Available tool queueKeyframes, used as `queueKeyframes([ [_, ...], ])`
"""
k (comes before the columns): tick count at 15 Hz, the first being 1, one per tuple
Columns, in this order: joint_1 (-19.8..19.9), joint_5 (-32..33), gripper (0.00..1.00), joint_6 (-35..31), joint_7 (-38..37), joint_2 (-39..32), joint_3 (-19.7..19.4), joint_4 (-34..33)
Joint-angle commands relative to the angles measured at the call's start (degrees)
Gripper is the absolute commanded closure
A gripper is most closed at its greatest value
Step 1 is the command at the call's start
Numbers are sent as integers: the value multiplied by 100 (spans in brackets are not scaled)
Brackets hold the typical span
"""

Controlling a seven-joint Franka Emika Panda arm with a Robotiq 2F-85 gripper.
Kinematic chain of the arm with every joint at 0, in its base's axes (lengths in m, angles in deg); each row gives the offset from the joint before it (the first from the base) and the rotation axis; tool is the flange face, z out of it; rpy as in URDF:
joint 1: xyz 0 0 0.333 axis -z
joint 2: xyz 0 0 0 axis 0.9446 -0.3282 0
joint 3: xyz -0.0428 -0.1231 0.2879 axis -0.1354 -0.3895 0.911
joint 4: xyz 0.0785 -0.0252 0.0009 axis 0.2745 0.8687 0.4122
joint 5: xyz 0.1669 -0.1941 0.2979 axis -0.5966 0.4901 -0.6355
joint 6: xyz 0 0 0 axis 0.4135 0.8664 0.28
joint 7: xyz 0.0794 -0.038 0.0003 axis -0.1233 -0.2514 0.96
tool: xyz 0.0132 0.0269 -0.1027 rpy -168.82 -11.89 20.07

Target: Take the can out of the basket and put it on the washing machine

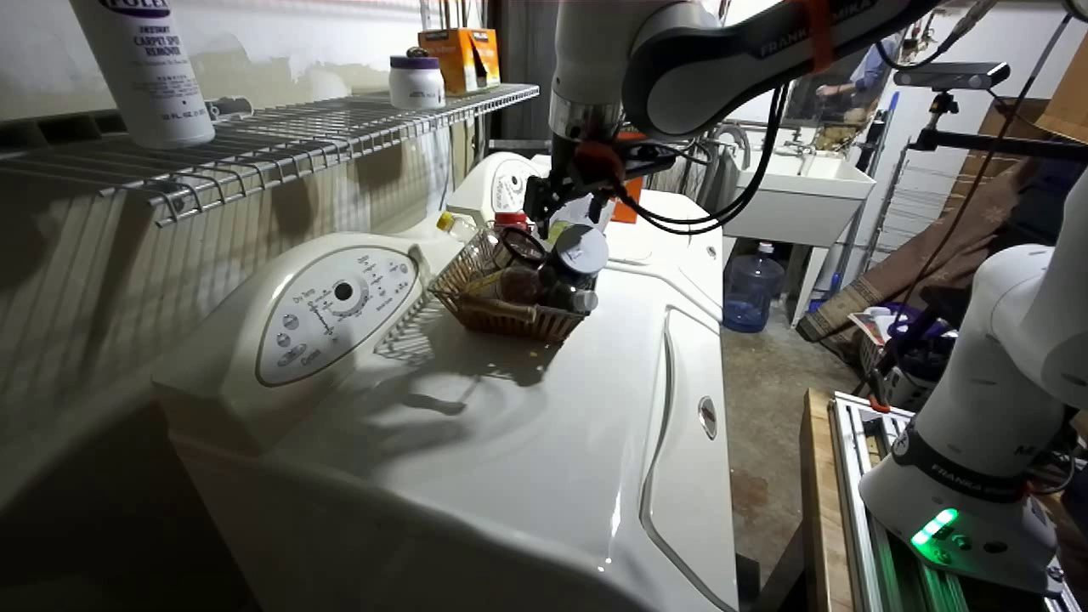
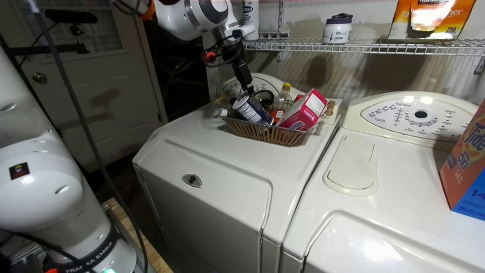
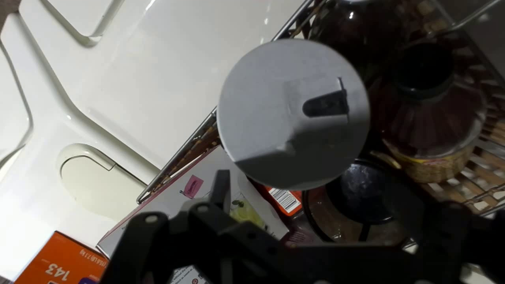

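The basket (image 1: 523,325), brown and woven, stands on the white washing machine (image 1: 510,442); it shows also in the other views (image 2: 265,132) (image 3: 197,136). The dark navy can (image 2: 253,110) leans in the basket among other items, its grey lid end upward. In an exterior view its lid (image 1: 582,248) faces up, and the lid fills the middle of the wrist view (image 3: 292,114). My gripper (image 1: 568,211) is open with nothing held, just above the basket near the can's top (image 2: 250,91). In the wrist view the fingers (image 3: 319,187) spread below the lid; contact cannot be told.
The basket also holds a pink-and-white box (image 2: 305,110), a yellow-capped bottle (image 2: 286,89), a black-rimmed container (image 2: 264,98) and a dark bottle (image 3: 430,118). A wire shelf (image 2: 363,46) runs along the wall. A second white machine (image 2: 379,212) carries an orange box (image 2: 464,167).
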Motion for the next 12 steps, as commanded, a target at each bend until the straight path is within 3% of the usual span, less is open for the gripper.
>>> queueKeyframes([
  [1,-174,332,0,336,-243,-206,-136,-271],
  [12,-325,28,0,666,-13,-444,-255,-393],
])
